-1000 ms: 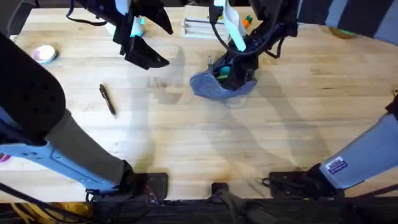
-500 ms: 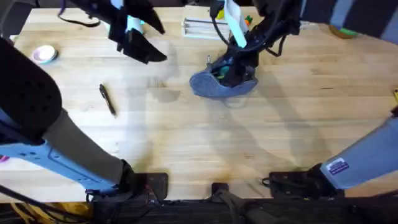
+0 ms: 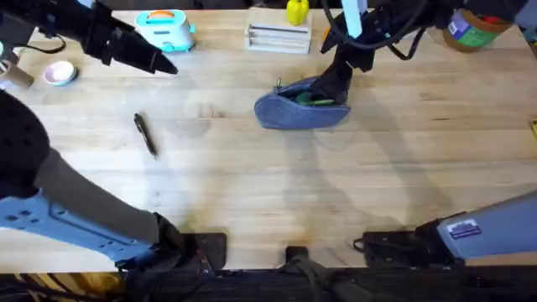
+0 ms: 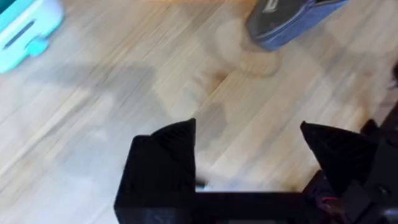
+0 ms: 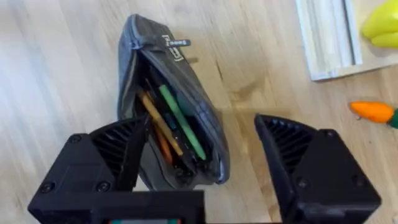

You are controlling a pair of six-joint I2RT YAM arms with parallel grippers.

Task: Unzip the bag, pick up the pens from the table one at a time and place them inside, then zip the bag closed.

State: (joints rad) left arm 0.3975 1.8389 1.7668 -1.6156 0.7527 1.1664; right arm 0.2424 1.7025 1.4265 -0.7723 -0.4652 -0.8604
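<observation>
The blue-grey bag (image 3: 302, 111) lies on the table (image 3: 268, 184) at back centre, its zipper open. In the right wrist view the bag (image 5: 155, 93) holds green and orange pens (image 5: 180, 121), and its metal pull (image 5: 176, 43) lies at the far end. My right gripper (image 3: 336, 88) hovers just above the bag's right end, and its jaws (image 5: 205, 146) are open with nothing held. One dark pen (image 3: 145, 134) lies alone on the left of the table. My left gripper (image 3: 159, 65) hangs open and empty at the back left, well behind that pen; the left wrist view shows its spread fingers (image 4: 168, 155).
A teal toy toaster (image 3: 164, 28), a wooden tray (image 3: 278, 37) and a yellow toy (image 3: 297, 12) line the back edge. A small pink-and-white disc (image 3: 60, 73) sits far left, and an orange carrot toy (image 5: 373, 112) lies near the tray. Bare wood spans the front half.
My left gripper swung left, away from the table's middle. My right gripper lifted up out of the bag's opening and drew back to the right, empty.
</observation>
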